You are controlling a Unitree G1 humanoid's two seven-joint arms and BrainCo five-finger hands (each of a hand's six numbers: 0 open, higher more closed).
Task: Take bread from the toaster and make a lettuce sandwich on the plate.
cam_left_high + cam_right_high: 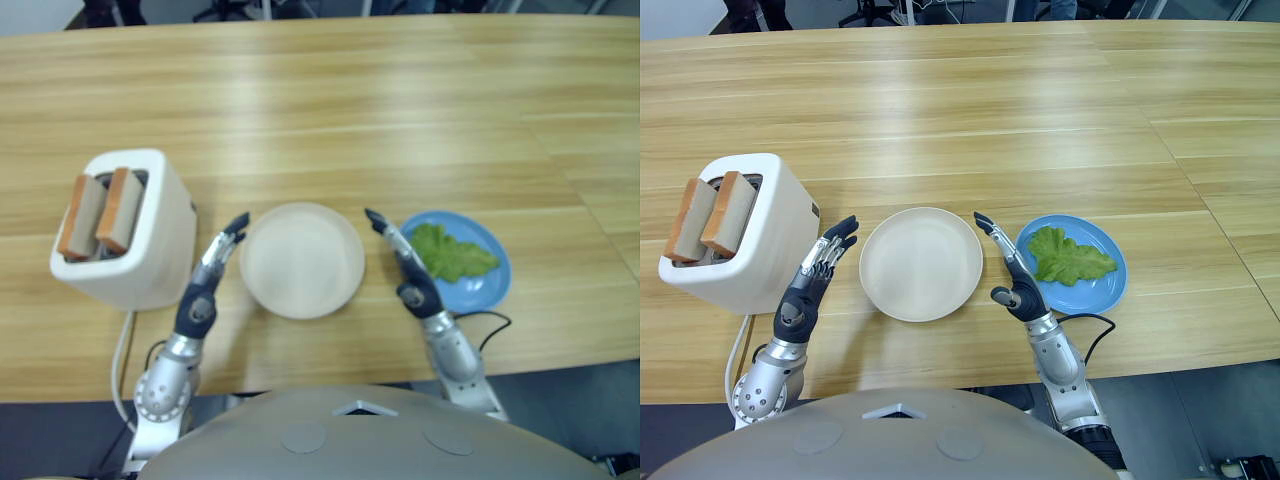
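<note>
Two brown-crusted bread slices (708, 215) stand upright in the white toaster (760, 262), up and to the left of the left robot hand (812, 280), the nearer one. Right robot hand (1008, 268) sits beside the green lettuce leaf (1068, 256). Both empty, fingers extended, flanking the round cream plate (921, 263).

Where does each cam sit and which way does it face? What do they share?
Left eye view: head, left of the stereo pair, aimed forward and down at the table; left hand and right hand with forearms show at the bottom.
Right eye view: same head, slightly rightward, same aim; same hands and forearms.
Shared: toaster with bread, empty plate between the open hands, lettuce on blue plate.
</note>
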